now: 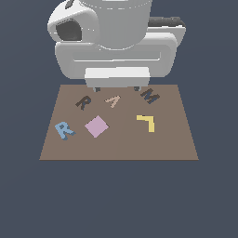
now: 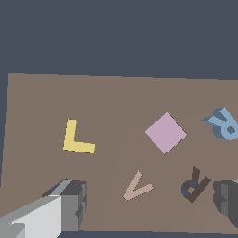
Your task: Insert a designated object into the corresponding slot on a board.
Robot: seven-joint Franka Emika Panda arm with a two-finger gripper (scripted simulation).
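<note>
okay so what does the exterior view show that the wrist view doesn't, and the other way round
Only the exterior view shows the robot's bulky white arm body at the far edge of the board, the dark M-shaped recess, and the whole brown board.

Only the wrist view shows the fingers up close, spread wide apart with nothing between them.

Both show the light-blue R block, the dark R-shaped slot, the tan V shape, the pink square and the yellow L-shaped piece.

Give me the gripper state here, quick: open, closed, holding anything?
Gripper: open and empty, fingers spread wide above the board; the blue R lies untouched on it.
</note>
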